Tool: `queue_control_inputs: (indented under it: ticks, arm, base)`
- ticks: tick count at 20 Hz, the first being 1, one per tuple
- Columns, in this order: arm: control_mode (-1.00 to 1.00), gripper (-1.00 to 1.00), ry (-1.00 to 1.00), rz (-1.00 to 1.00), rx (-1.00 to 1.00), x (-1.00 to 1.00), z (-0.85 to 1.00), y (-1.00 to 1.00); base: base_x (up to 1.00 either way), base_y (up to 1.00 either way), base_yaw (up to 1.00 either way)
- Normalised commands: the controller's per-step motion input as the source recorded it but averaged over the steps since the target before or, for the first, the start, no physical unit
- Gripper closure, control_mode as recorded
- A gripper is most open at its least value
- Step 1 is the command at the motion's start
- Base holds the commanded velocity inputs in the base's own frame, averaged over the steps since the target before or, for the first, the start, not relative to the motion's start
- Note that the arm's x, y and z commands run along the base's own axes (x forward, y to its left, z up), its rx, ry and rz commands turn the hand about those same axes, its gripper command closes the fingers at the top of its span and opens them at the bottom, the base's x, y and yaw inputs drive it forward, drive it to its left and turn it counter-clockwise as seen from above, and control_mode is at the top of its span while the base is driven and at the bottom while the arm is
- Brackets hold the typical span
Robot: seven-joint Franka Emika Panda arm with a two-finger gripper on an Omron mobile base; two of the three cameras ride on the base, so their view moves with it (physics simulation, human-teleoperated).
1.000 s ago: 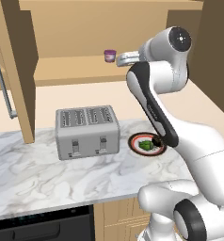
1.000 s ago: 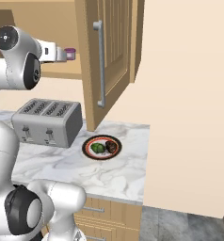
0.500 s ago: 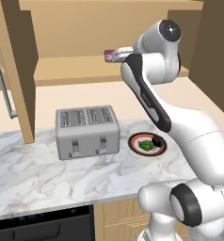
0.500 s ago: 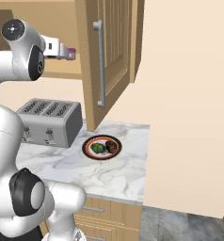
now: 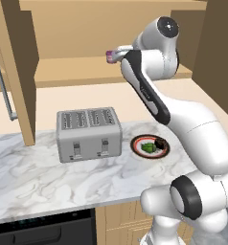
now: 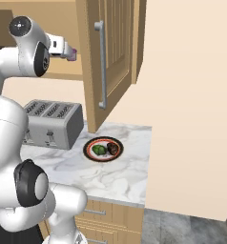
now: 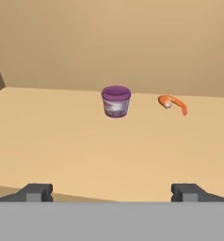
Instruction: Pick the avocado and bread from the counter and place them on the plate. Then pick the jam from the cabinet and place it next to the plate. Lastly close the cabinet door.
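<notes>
Hand (image 7: pixel 111 192): fingers spread fully wide, holding nothing, touching nothing. Jam (image 7: pixel 116 100): upright on cabinet shelf (image 7: pixel 62 141), at 12 o'clock, apart.

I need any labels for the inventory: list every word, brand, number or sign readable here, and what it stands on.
No readable text anywhere.
The jam: a pale smudge on its side, too blurred to read.
The plate: dark markings in the centre, mostly covered by food, not legible.
The toaster: no lettering visible.
</notes>
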Motion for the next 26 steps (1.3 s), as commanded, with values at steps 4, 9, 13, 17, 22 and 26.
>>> queue_control_inputs:
  ticks: [4,9,13,17,22,26]
  arm:
    - [-1.00,-1.00,0.02,0.00,0.00,0.22,-0.14,0.01]
    - [-1.00,-1.00,0.01,0.00,0.00,0.22,-0.09,0.00]
    - [-1.00,-1.00,0.00,0.00,0.00,0.23,-0.04,0.01]
    - [-1.00,-1.00,0.01,0.00,0.00,0.24,-0.02,0.06]
    - [-1.00,-1.00,0.01,0.00,0.00,0.23,-0.03,0.06]
    - [-1.00,-1.00,0.01,0.00,0.00,0.26,-0.02,0.07]
  base:
    - [0.00,0.00,0.00]
    - [0.00,0.00,0.00]
    - [0.00,0.00,0.00]
    - [0.00,0.00,0.00]
    - [0.00,0.00,0.00]
    - [0.00,0.00,0.00]
